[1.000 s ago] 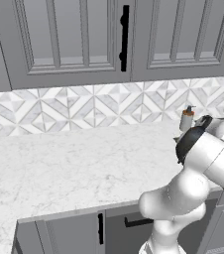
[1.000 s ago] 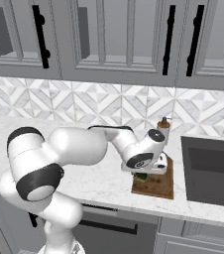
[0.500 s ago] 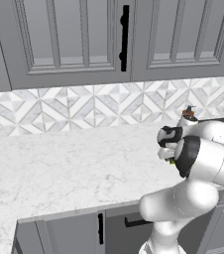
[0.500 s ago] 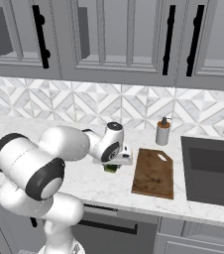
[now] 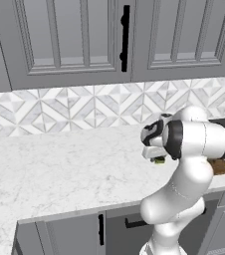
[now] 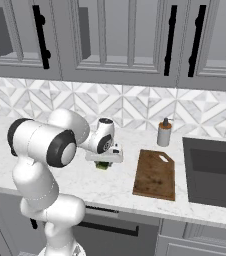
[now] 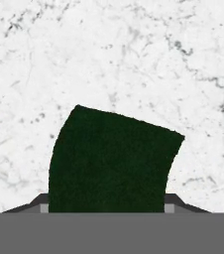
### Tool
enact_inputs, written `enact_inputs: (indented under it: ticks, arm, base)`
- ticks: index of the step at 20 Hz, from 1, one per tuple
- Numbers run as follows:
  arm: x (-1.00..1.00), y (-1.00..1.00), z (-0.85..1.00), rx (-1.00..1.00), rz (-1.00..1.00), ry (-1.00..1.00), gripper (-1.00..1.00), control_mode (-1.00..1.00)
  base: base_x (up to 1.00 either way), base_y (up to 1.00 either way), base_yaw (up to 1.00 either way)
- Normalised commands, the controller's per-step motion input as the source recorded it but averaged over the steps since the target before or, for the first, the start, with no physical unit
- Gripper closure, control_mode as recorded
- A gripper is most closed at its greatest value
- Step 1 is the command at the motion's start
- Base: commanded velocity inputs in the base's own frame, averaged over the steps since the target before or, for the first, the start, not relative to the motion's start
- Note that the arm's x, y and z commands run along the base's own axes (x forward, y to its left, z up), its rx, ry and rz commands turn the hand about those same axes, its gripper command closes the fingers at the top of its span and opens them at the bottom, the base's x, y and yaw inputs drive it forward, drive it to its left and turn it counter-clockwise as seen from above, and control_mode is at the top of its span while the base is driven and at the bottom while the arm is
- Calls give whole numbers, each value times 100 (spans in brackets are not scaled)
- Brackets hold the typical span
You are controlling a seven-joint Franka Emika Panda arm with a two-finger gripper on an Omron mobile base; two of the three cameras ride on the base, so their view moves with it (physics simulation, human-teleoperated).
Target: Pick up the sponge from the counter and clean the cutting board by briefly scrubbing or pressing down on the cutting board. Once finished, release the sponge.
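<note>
One sponge (image 7: 111, 158), one cutting board (image 6: 155, 174), one bottle (image 6: 164, 133), one sink (image 6: 214, 170).

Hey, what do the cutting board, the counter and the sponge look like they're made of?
Cutting board: seemingly wood, reddish-brown with streaky grain, matte. Counter: looks like white marble or an imitation, with faint grey veining and a smooth surface. Sponge: probably foam with a dark green scouring top that looks rough, over a yellow-green base.
</note>
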Motion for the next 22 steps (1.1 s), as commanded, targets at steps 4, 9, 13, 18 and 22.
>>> enact_inputs:
  ticks: [4,9,13,18,22]
  arm:
    - [13,8,-21,0,-1,4,-100,-100]
    - [0,0,-5,0,-5,0,-100,-100]
    - [-2,1,2,-1,-8,0,-100,-100]
    - [-9,13,18,-5,-8,-2,-100,-100]
    - [-71,63,59,-14,-4,-13,-100,-100]
  base:
    - [0,0,0]
    - [0,0,0]
    - [0,0,0]
    - [0,0,0]
    - [0,0,0]
